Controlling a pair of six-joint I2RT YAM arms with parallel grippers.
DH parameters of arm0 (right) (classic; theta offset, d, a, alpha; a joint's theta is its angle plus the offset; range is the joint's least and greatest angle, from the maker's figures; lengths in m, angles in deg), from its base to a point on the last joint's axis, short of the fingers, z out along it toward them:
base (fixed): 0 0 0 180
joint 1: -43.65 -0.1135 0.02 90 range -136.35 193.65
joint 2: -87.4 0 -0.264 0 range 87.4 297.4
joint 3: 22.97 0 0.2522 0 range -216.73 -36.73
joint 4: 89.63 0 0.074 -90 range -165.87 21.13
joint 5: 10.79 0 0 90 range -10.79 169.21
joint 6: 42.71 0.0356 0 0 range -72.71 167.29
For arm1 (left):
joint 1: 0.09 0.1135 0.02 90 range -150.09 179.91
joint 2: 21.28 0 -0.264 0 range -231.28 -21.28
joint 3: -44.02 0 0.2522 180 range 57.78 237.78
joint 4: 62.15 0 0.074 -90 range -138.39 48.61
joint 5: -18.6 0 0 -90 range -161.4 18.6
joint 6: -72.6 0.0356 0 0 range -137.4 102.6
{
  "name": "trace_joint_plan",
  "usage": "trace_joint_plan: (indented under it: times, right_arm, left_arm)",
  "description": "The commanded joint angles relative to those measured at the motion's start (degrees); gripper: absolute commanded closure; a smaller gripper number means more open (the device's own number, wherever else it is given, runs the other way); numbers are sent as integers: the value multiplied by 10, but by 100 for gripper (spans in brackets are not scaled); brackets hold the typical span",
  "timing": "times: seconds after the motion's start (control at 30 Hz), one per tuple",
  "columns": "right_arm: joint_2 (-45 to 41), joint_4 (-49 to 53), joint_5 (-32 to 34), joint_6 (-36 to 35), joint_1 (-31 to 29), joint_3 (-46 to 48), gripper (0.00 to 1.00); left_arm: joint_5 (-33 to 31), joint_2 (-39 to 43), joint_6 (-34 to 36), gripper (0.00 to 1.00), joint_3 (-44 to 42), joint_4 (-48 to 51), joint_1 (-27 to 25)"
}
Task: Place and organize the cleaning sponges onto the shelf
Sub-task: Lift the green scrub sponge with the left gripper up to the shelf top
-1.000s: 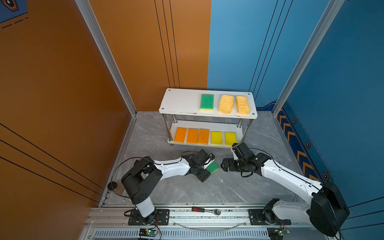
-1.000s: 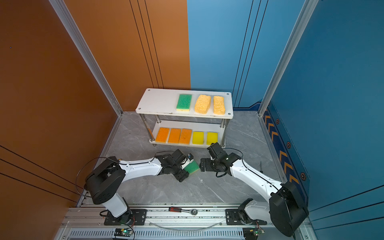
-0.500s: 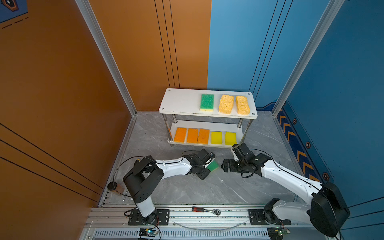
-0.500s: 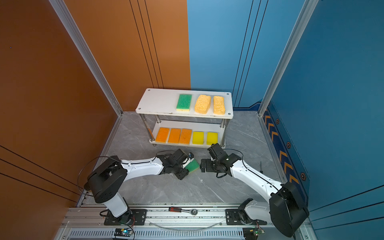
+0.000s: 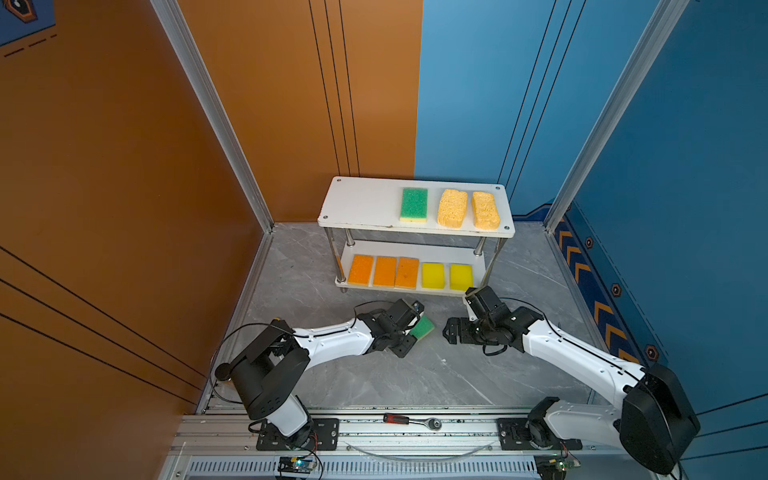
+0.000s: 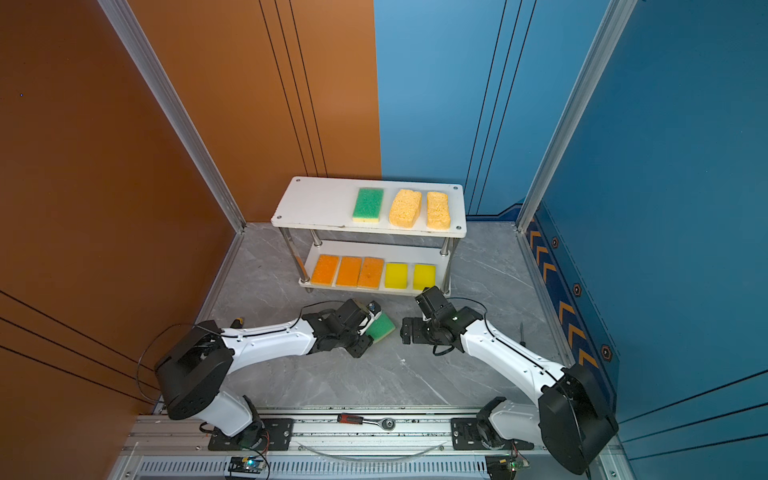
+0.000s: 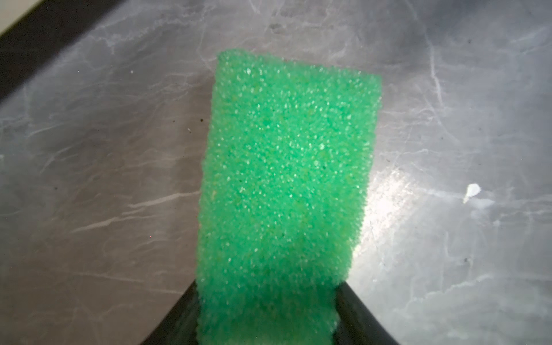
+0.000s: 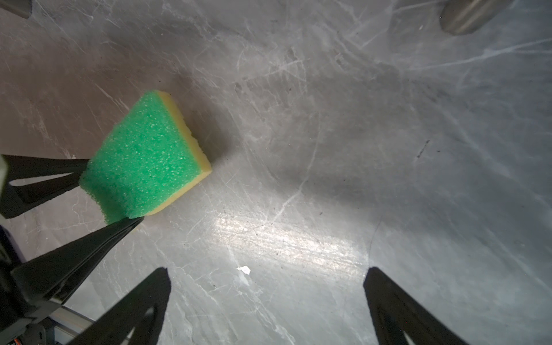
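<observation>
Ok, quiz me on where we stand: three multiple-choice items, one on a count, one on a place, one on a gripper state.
1. How many sponges lie on the lower board of the shelf?
A. Three
B. Five
C. Six

2. Where is the green-topped sponge that is off the shelf?
A. On the lower board
B. Between the left gripper fingers, in front of the shelf
C. On the top board

3. The right gripper is:
A. open, holding nothing
B. shut on a yellow sponge
C. shut on nothing

Answers:
1 B: three orange sponges and two yellow sponges sit in one row.
2 B: the right wrist view shows both fingers pressing its sides.
3 A: its fingers stand wide apart over bare floor.
</observation>
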Motion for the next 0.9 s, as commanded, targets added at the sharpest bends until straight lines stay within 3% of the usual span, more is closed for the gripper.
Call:
trace_joint_plan:
  times: [0.0,0.23,0.43,0.63,0.87]
  right_arm:
    - [9,-7,-6,5,5,-1,0]
    - [24,-7,-9,6,6,-8,0]
    - [43,-7,-17,2,6,-18,0]
    - [59,-10,-22,2,6,-26,0]
    - [76,-12,-25,2,3,-36,0]
  left_arm:
    - [-3,36,-13,41,-8,8,-2]
    - [-55,123,-29,42,48,146,-4]
    - [-71,242,-27,41,82,200,-11]
    - [-153,344,-37,39,133,239,-14]
    - [-224,356,-27,38,251,259,1]
